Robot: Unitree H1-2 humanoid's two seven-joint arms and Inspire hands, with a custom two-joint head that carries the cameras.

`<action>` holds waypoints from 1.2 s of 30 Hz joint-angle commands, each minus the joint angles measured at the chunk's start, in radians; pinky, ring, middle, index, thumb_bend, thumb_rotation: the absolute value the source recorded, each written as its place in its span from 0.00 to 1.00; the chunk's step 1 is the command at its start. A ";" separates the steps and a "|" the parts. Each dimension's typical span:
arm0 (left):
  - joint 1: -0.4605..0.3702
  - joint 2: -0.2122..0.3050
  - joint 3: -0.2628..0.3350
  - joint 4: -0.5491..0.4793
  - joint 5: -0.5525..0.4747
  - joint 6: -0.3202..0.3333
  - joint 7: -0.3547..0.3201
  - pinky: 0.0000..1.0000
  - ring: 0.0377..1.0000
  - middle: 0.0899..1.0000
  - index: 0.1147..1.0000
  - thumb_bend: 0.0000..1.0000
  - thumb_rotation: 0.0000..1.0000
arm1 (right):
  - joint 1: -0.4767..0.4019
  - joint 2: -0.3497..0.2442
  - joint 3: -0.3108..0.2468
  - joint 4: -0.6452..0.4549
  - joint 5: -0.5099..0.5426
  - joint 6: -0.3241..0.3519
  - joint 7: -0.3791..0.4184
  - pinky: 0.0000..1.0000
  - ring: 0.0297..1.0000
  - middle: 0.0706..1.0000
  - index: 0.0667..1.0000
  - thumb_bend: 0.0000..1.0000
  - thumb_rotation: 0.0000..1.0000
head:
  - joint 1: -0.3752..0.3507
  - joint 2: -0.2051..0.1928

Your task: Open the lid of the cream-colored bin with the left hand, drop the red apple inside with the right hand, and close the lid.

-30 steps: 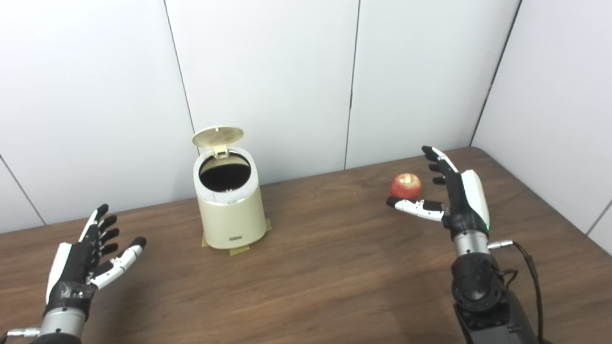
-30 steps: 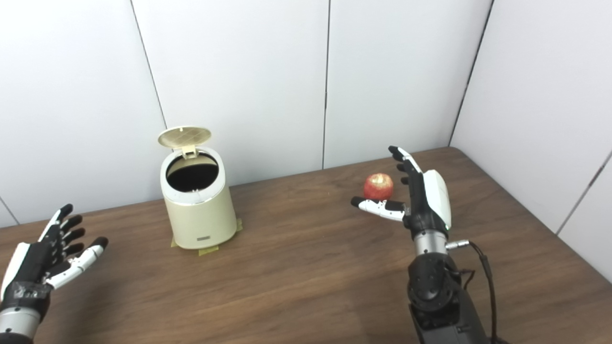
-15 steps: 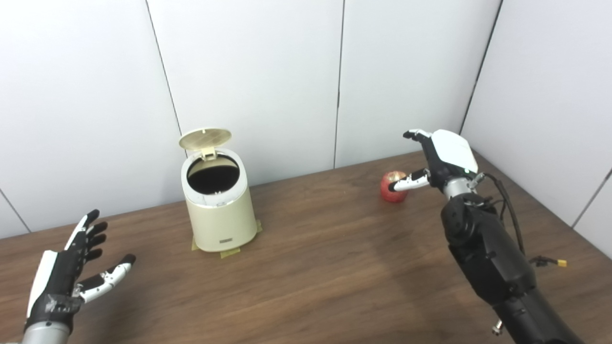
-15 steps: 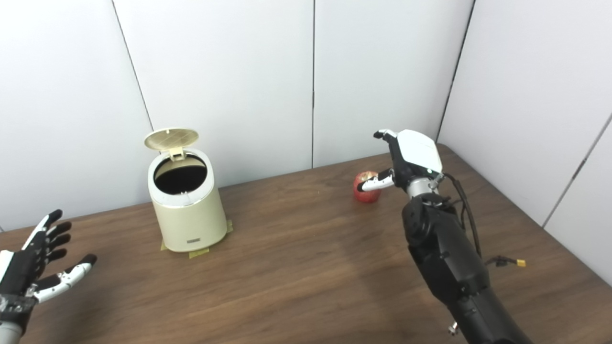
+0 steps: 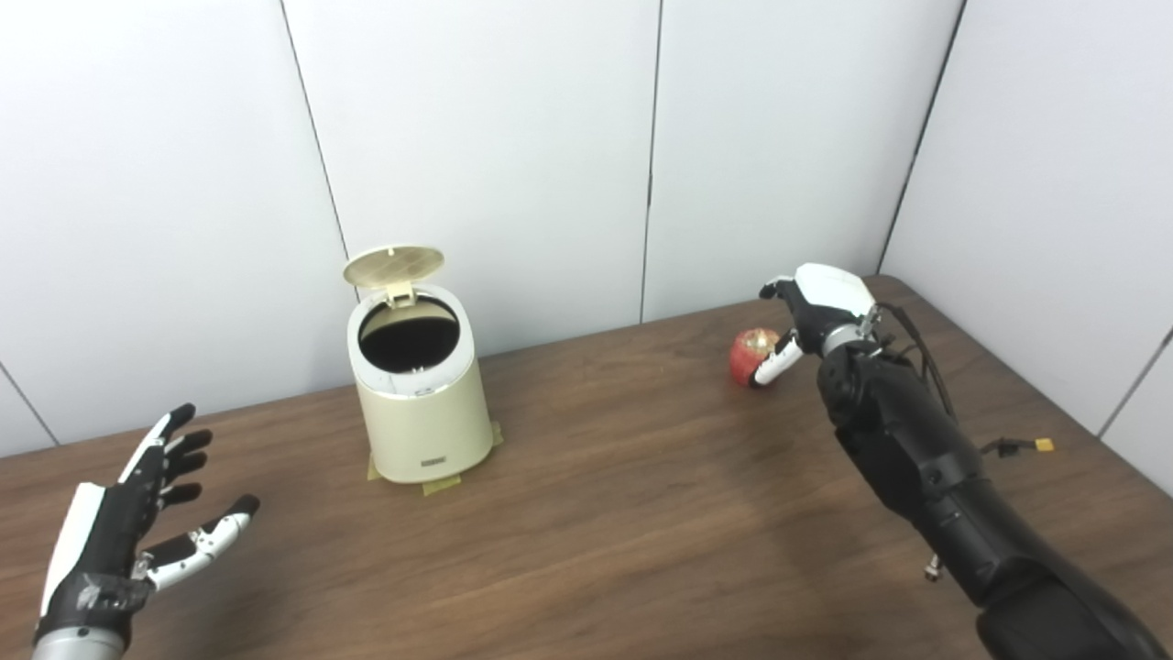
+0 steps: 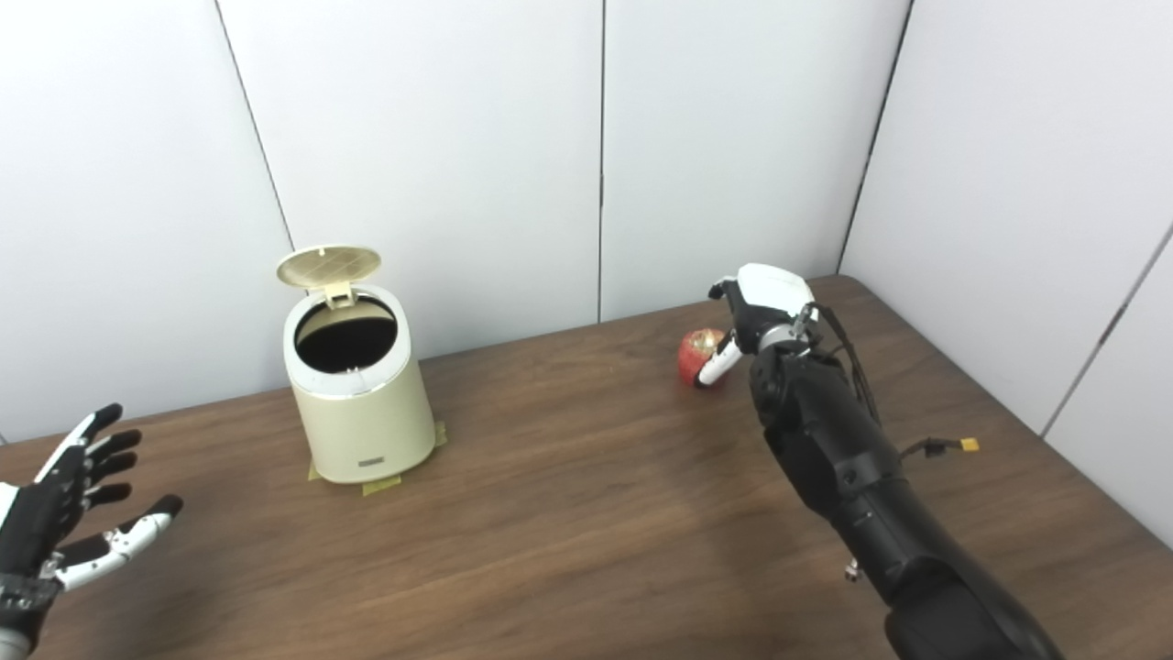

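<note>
The cream-colored bin [image 5: 419, 403] stands at the back left of the table. Its round lid [image 5: 394, 265] is tipped up and the dark inside shows. At the back right the red apple [image 5: 747, 352] rests on the wood. My right hand [image 5: 812, 310] arches over the apple's right side; its thumb [image 5: 768, 368] hangs down against the apple's near right face and its fingers curl above and behind it without closing. My left hand [image 5: 137, 536] hovers at the front left, far from the bin, palm facing inward, open and holding nothing.
The brown wooden table [image 5: 623, 513] ends at white wall panels behind and to the right. Yellow tape [image 5: 440, 483] sticks out under the bin. A cable with a yellow plug [image 5: 1037, 445] dangles beside my right forearm.
My right hand has reached forward, turned over and come down onto the apple's right side, with the thumb now pointing down. The view shifted early on. My left hand barely moved.
</note>
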 commanded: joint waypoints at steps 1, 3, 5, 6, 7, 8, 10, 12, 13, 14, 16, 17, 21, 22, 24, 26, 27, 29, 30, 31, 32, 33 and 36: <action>-0.034 0.022 0.001 -0.033 0.016 -0.004 0.002 0.79 0.87 0.88 0.97 0.49 0.00 | -0.060 -0.032 -0.004 0.000 0.012 -0.002 -0.010 0.59 0.78 0.83 0.80 0.87 0.18 | -0.001 0.001; -0.032 0.028 -0.001 -0.036 0.024 -0.004 -0.001 0.79 0.86 0.89 0.97 0.50 0.00 | -0.062 -0.030 -0.002 0.033 0.035 -0.016 -0.028 0.59 0.78 0.82 0.79 0.88 0.19 | 0.001 0.003; -0.032 0.032 -0.001 -0.035 0.029 -0.005 -0.001 0.79 0.87 0.89 0.97 0.50 0.00 | -0.067 -0.030 0.007 0.063 0.049 -0.029 -0.040 0.61 0.79 0.82 0.79 0.88 0.20 | 0.004 0.004; -0.032 0.032 -0.001 -0.035 0.030 -0.004 -0.001 0.79 0.87 0.89 0.97 0.50 0.00 | -0.069 -0.030 0.013 0.076 0.054 -0.034 -0.044 0.62 0.80 0.83 0.79 0.88 0.21 | 0.006 0.005; -0.033 0.032 0.000 -0.034 0.032 -0.006 0.000 0.79 0.87 0.89 0.97 0.50 0.00 | -0.073 -0.032 0.022 0.087 0.053 -0.035 -0.046 0.62 0.80 0.83 0.78 0.89 0.20 | 0.007 0.005; -0.034 0.032 0.001 -0.033 0.031 -0.011 0.001 0.78 0.86 0.88 0.97 0.51 0.00 | -0.076 -0.031 0.033 0.099 0.053 -0.036 -0.049 0.63 0.81 0.84 0.79 0.88 0.21 | 0.011 0.005; -0.035 0.032 0.003 -0.033 0.029 -0.016 0.001 0.77 0.86 0.88 0.97 0.51 0.00 | -0.081 -0.030 0.047 0.111 0.054 -0.035 -0.053 0.63 0.80 0.83 0.79 0.89 0.20 | 0.012 0.006; -0.035 0.032 0.004 -0.037 0.028 -0.012 -0.001 0.77 0.86 0.88 0.97 0.51 0.00 | -0.088 -0.030 0.063 0.122 0.054 -0.026 -0.047 0.63 0.80 0.83 0.79 0.88 0.19 | 0.013 0.007; -0.036 0.033 0.004 -0.036 0.027 -0.015 -0.001 0.77 0.86 0.88 0.97 0.51 0.00 | -0.091 -0.029 0.069 0.129 0.055 -0.022 -0.045 0.63 0.79 0.83 0.79 0.88 0.20 | 0.013 0.007; -0.036 0.033 0.004 -0.034 0.027 -0.018 -0.001 0.77 0.86 0.88 0.97 0.52 0.00 | -0.095 -0.026 0.071 0.138 0.061 -0.022 -0.044 0.63 0.79 0.84 0.79 0.88 0.20 | 0.013 0.008; -0.040 0.033 0.003 -0.027 0.030 -0.025 0.002 0.78 0.86 0.88 0.97 0.52 0.00 | -0.099 -0.023 0.071 0.153 0.073 -0.028 -0.046 0.63 0.78 0.84 0.79 0.88 0.18 | 0.014 0.008; -0.041 0.033 0.002 -0.026 0.032 -0.026 0.003 0.78 0.86 0.88 0.97 0.52 0.00 | -0.100 -0.022 0.070 0.159 0.080 -0.034 -0.049 0.63 0.78 0.84 0.78 0.88 0.17 | 0.015 0.009; -0.043 0.031 0.001 -0.035 0.027 -0.017 -0.003 0.76 0.85 0.89 0.97 0.52 0.00 | -0.087 -0.021 0.065 0.157 0.112 -0.067 -0.084 0.61 0.74 0.80 0.77 0.85 0.13 | 0.021 0.009; -0.043 0.031 0.001 -0.039 0.027 -0.013 -0.005 0.76 0.85 0.89 0.97 0.51 0.00 | -0.081 -0.020 0.061 0.157 0.119 -0.086 -0.108 0.61 0.72 0.77 0.76 0.84 0.11 | 0.021 0.009; -0.043 0.032 -0.001 -0.047 0.027 -0.003 -0.011 0.77 0.85 0.89 0.97 0.51 0.00 | -0.072 -0.014 0.049 0.163 0.134 -0.127 -0.173 0.56 0.64 0.68 0.70 0.81 0.03 | 0.022 0.010; -0.044 0.032 -0.002 -0.052 0.028 0.006 -0.016 0.79 0.86 0.89 0.97 0.51 0.00 | -0.072 -0.009 0.041 0.181 0.142 -0.155 -0.236 0.51 0.56 0.54 0.58 0.67 0.01 | 0.022 0.011; -0.045 0.032 -0.002 -0.053 0.030 0.007 -0.018 0.80 0.87 0.89 0.97 0.51 0.00 | -0.073 -0.005 0.038 0.190 0.141 -0.161 -0.267 0.50 0.46 0.50 0.52 0.58 0.00 | 0.023 0.013; -0.048 0.030 -0.003 -0.046 0.035 -0.006 -0.015 0.80 0.86 0.89 0.96 0.52 0.00 | -0.075 0.001 0.032 0.202 0.147 -0.172 -0.314 0.49 0.42 0.50 0.46 0.53 0.00 | 0.024 0.013; -0.049 0.029 -0.003 -0.044 0.037 -0.010 -0.014 0.80 0.86 0.88 0.96 0.52 0.00 | -0.076 0.002 0.032 0.206 0.150 -0.176 -0.325 0.49 0.41 0.50 0.44 0.52 0.00 | 0.024 0.013; -0.051 0.029 -0.004 -0.043 0.040 -0.014 -0.012 0.79 0.86 0.88 0.96 0.52 0.00 | -0.078 0.001 0.033 0.212 0.155 -0.187 -0.335 0.49 0.41 0.50 0.44 0.52 0.00 | 0.025 0.014; -0.051 0.028 -0.004 -0.042 0.042 -0.014 -0.011 0.79 0.85 0.88 0.95 0.53 0.00 | -0.080 -0.001 0.035 0.215 0.158 -0.194 -0.341 0.42 0.41 0.49 0.43 0.51 0.00 | 0.025 0.014; -0.052 0.027 -0.004 -0.042 0.043 -0.014 -0.011 0.79 0.85 0.87 0.95 0.54 0.00 | -0.081 -0.002 0.037 0.218 0.161 -0.200 -0.345 0.38 0.41 0.49 0.43 0.50 0.00 | 0.025 0.014; -0.051 0.023 -0.005 -0.052 0.042 0.000 -0.016 0.82 0.86 0.89 0.96 0.53 0.00 | -0.081 -0.002 0.042 0.206 0.162 -0.192 -0.340 0.35 0.41 0.49 0.43 0.50 0.00 | 0.028 0.017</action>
